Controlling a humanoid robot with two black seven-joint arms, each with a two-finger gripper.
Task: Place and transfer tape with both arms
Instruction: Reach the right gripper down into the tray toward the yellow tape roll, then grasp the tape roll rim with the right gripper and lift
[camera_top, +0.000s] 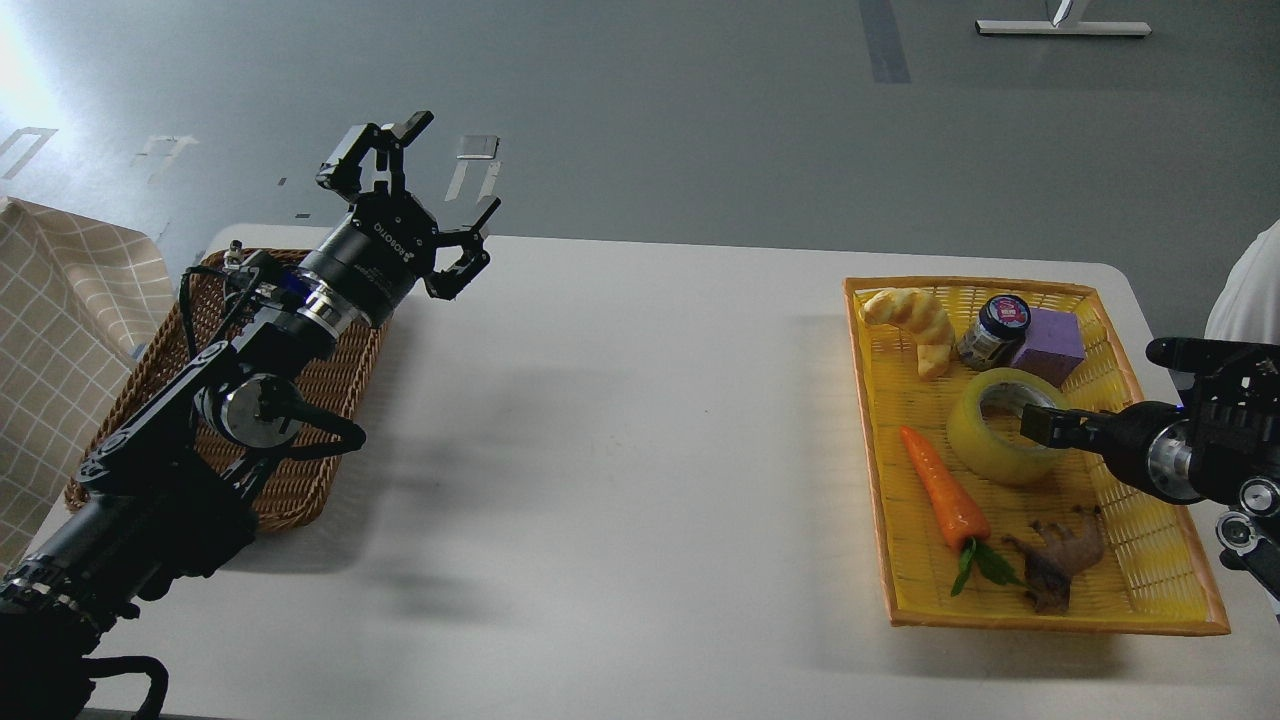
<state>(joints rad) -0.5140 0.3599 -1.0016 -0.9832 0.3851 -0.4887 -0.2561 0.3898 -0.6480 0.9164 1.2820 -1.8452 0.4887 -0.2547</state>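
Yellowish translucent packing tape roll (1003, 428) w/ grey-white core sits in yellow woven plastic tray (1150, 560), near its middle, between purple block (1050, 345) and brown toy animal (1062, 555). Right gripper (1045, 425) reaches onto roll's top; can't tell if fingers are clamped. Left gripper (415, 200) hangs spread wide over table's (620, 450) far-left, by brown wicker basket (300, 480). Step looks like the pick: next needs firm grip, lift, carry toward left gripper.
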